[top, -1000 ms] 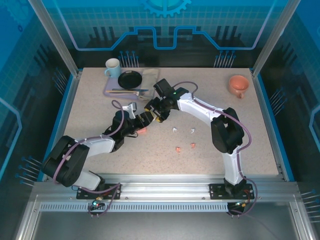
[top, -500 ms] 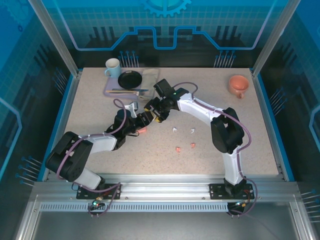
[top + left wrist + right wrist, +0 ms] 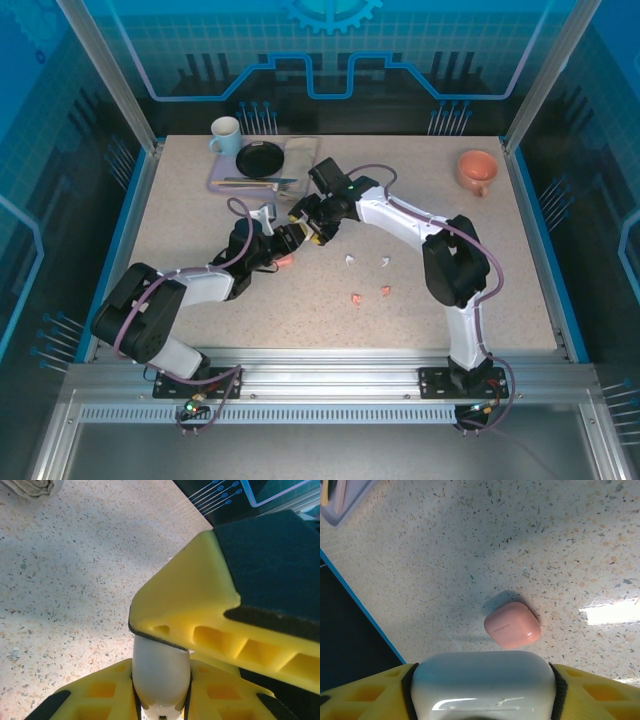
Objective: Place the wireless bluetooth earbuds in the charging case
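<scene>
Both arms reach in toward the middle of the table (image 3: pixel 480 230) and meet there, tip to tip; the left arm lies low, stretched from its base at the near left corner with its elbow folded back, forearm running out to the left gripper (image 3: pixel 289 238); the right arm stands up from its base at the near right, bends at the elbow, then sends a long forearm leftward and away to the right gripper (image 3: pixel 309 222), just beyond the left one.

Between them is the white case (image 3: pixel 482 680); the left gripper is clenched on it, its two yellow fingers pinching one rounded end; seen from the right wrist, the case sits across the right gripper's fingers with a dark pad close against each side, but whether they press on it I cannot tell.

The pink case (image 3: pixel 512 625) lies closed on the table just under the two grippers; to their right, loose on the table, lie a white earbud (image 3: pixel 350 260) and a second white earbud (image 3: pixel 384 262); nearer the bases lie a pink earbud (image 3: pixel 356 299) and a second pink earbud (image 3: pixel 387 291), all four apart from both cases.
</scene>
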Robot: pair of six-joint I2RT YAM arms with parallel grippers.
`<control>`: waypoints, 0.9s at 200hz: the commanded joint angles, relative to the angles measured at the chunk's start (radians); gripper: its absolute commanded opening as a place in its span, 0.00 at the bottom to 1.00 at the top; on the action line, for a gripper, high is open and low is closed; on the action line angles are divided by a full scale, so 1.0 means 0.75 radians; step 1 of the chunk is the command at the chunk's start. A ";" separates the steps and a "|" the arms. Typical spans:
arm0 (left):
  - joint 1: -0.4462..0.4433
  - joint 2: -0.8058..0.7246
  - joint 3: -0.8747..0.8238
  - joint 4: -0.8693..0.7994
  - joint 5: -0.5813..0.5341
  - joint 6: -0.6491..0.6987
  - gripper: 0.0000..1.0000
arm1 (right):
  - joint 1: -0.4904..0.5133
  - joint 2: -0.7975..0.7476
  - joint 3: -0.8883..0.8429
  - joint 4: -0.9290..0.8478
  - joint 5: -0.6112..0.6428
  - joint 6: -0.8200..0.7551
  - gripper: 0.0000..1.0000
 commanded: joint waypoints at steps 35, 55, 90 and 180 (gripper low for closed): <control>-0.012 -0.058 0.075 -0.118 0.085 0.072 0.04 | -0.091 -0.202 -0.085 0.087 0.085 -0.045 0.89; -0.010 -0.101 0.106 -0.243 0.165 0.117 0.01 | -0.177 -0.311 -0.170 0.118 0.090 -0.145 0.90; 0.010 -0.214 0.225 -0.593 0.370 0.324 0.01 | -0.347 -0.497 -0.438 0.343 -0.130 -0.602 0.91; 0.154 -0.178 0.471 -0.930 0.918 0.475 0.01 | -0.401 -0.839 -0.937 0.740 -0.542 -1.166 0.90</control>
